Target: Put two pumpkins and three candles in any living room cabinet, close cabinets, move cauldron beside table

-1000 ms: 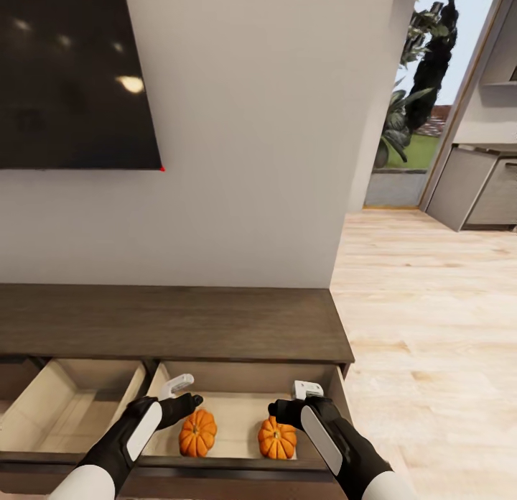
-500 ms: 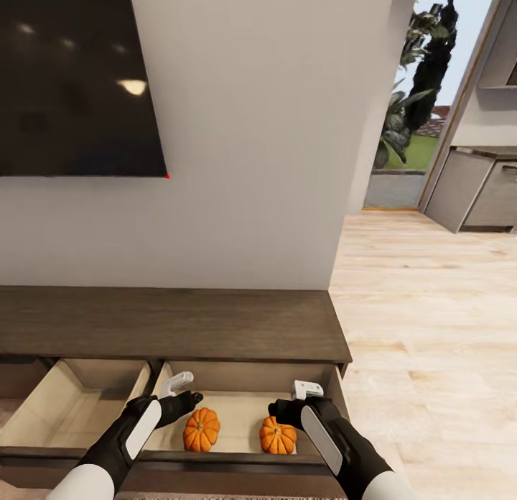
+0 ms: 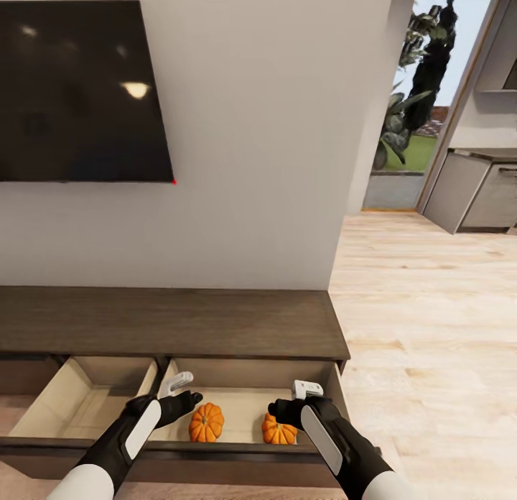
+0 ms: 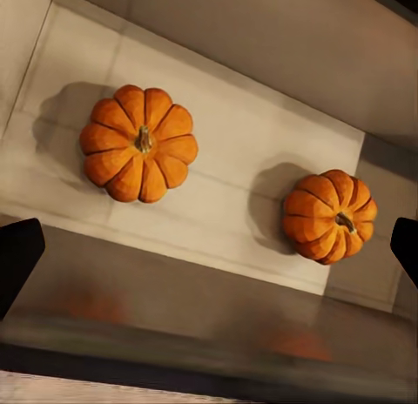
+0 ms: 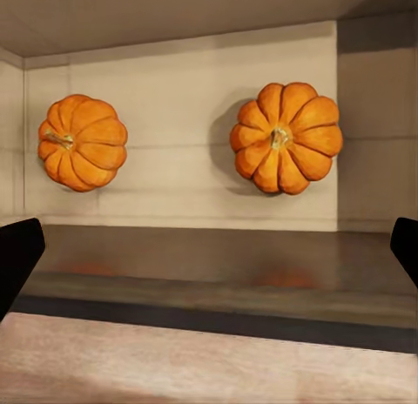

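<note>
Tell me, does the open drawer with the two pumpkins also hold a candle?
No, the drawer holds just two pumpkins.

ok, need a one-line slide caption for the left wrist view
Two orange pumpkins lying apart on the pale floor of the open cabinet drawer, seen over its dark front edge.

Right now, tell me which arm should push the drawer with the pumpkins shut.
Either, marginally the right. Both open grippers, left and right, hover over the drawer's front edge, pumpkins inside; the right sits slightly nearer that edge.
</note>
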You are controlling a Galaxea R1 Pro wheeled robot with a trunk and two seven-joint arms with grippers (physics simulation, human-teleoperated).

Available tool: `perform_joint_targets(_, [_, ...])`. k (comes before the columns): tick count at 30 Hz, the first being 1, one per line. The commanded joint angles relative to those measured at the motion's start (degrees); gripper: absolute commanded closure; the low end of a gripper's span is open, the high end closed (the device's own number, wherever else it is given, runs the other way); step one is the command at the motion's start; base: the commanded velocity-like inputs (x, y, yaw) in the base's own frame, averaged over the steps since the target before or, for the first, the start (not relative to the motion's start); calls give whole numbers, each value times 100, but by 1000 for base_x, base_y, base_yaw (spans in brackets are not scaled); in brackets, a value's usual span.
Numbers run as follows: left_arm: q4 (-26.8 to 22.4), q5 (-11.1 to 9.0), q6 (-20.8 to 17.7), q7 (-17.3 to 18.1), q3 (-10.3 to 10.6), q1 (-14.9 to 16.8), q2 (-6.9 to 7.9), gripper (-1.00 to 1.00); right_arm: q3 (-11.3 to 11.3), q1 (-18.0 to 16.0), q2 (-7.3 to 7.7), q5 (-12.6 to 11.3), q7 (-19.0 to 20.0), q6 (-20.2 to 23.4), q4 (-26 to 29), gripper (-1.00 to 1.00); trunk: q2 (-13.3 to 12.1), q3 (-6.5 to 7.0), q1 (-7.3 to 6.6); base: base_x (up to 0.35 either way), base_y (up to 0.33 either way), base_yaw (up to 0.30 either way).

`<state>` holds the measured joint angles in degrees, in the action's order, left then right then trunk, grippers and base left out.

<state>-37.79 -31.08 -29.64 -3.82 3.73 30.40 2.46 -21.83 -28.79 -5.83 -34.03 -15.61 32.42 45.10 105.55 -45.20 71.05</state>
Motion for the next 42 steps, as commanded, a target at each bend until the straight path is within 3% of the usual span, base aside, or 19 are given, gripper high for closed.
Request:
perform_joint_targets(1, [-9,-56,-15,-40,31,1,6,-100,-17,-4,3,-60,-56,10,8,-100,-39,13,-24,-21,6,0])
perform_joint_targets(11, [-9,-56,-16,-40,31,1,2,-100,-14,-4,5,-60,27,10,8,-100,-440,193,-243,-34,9,0])
perform_joint_targets(35, [77,-7,-19,-50,66,1,-54,-100,12,-4,15,-56,93,-75,-1,-100,-1403,623,-770,-304,96,0])
perform_joint_targets(42, [321,46,91,-294,104,-5,-53,-100,-6,4,22,-48,88,-587,-59,-100,-1683,749,-924,-301,8,0])
